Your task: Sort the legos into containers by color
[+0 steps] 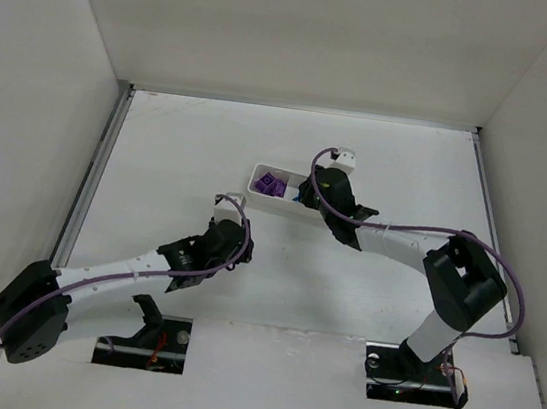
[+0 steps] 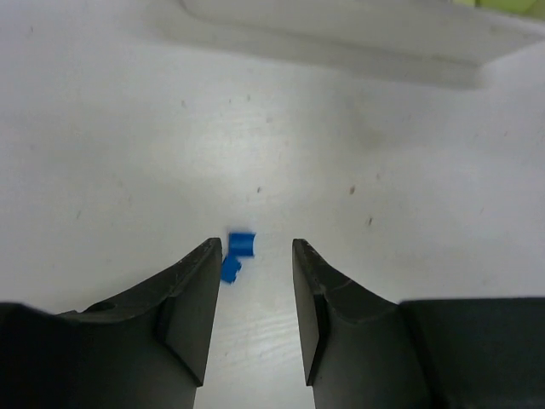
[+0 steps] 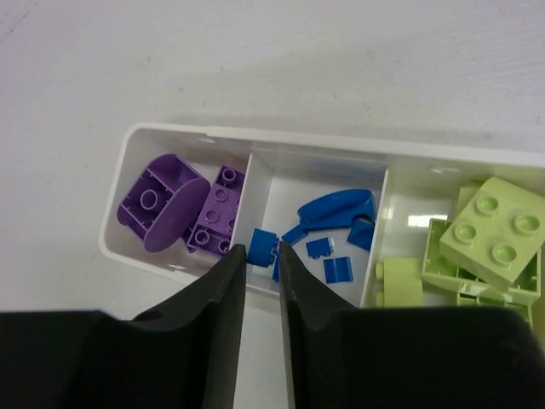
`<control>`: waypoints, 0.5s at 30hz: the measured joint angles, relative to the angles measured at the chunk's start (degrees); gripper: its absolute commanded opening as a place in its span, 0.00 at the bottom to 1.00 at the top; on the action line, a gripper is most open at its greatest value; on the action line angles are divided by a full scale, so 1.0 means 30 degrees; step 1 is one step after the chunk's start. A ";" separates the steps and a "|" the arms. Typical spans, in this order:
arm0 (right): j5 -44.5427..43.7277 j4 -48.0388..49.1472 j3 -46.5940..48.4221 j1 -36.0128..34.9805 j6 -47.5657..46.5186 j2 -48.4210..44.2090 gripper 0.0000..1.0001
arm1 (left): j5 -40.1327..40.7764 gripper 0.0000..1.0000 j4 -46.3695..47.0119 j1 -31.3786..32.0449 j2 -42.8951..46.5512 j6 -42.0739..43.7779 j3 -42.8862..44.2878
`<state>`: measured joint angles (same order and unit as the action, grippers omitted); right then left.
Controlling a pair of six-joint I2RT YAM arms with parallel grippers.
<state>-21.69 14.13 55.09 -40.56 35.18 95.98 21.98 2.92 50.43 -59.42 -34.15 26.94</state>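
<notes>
Left wrist view: the left hand (image 2: 255, 244), fingers apart, sits low over the bare bench (image 2: 102, 128) with two small blue bricks (image 2: 238, 254) by its left finger. Open bench separates them from the tray (image 2: 341, 34) wall ahead. The right hand (image 3: 261, 249), fingers barely apart, hangs over the middle compartment (image 3: 281, 183) with one blue piece (image 3: 263, 242) at its tips; gripped or not, I cannot tell. Purple bricks (image 3: 162, 200) lie left, yellow-green bricks (image 3: 498, 230) right.

Bright, even overhead light, shadows soft. Beyond the left gripper (image 2: 255, 245) the tray (image 2: 341, 30) blurs, a dim shadow beneath its wall. Ahead of the right gripper (image 3: 260, 249) all is sharp, with glare just to its right
</notes>
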 measured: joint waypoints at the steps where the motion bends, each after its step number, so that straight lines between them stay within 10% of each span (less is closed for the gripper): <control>1: 0.0015 0.0000 0.0146 0.0000 -0.0022 0.0073 0.40 | 0.0022 0.37 -0.0284 0.0277 0.0233 -0.0087 -0.0328; 15: -0.0474 -0.0007 -0.0801 -0.1253 -0.0233 -0.1931 0.41 | 0.0044 0.30 -0.0481 0.1428 -0.0619 -0.0350 -0.1690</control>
<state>-23.11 14.11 52.69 -44.31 34.48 90.19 22.11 1.48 54.72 -61.28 -35.20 21.87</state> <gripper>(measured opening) 0.415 0.310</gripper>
